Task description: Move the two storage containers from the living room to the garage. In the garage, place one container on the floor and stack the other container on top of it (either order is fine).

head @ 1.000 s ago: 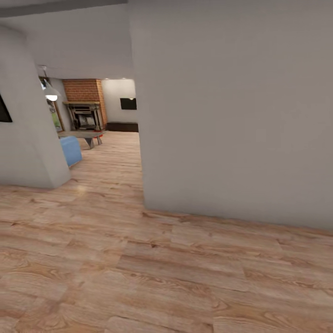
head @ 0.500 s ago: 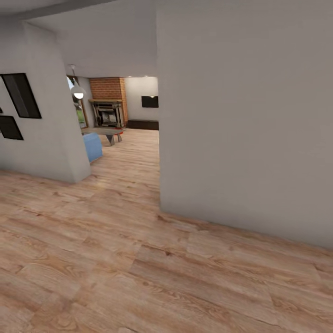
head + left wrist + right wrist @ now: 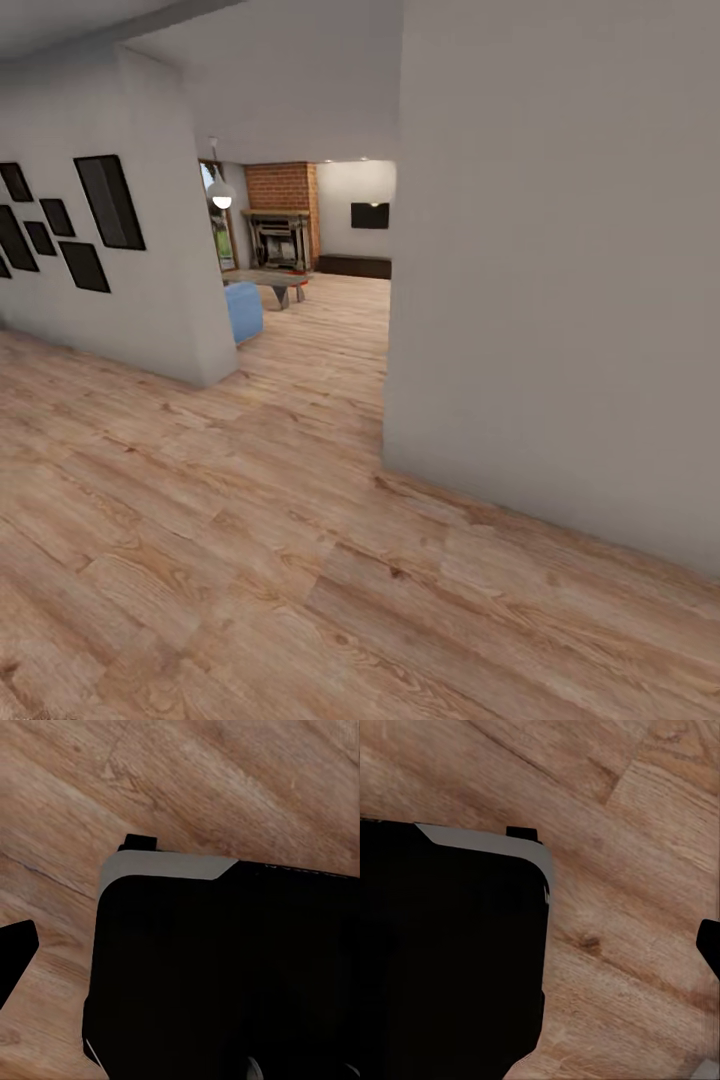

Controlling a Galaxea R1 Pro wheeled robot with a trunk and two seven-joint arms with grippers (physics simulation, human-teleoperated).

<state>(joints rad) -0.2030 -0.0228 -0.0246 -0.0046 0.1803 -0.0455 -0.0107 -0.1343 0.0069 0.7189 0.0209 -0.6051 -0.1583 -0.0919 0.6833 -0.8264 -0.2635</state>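
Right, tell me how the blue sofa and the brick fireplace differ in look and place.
The blue sofa is plain pale blue and low, standing on the wood floor; the brick fireplace is reddish-brown and rises towards the ceiling. The sofa sits nearer, partly hidden by the wall corner that bears black frames, while the fireplace stands at the far end of the room. Both show through the same opening.

Both arms hang low, wrist cameras pointing down. Left wrist view: the robot's black base [image 3: 225, 975] with a grey top edge, plus a dark end effector finger tip [image 3: 15, 949] at frame left. Right wrist view: the black base [image 3: 450, 960], dark finger tip [image 3: 709, 945] at right edge. Jaw state unreadable on both.
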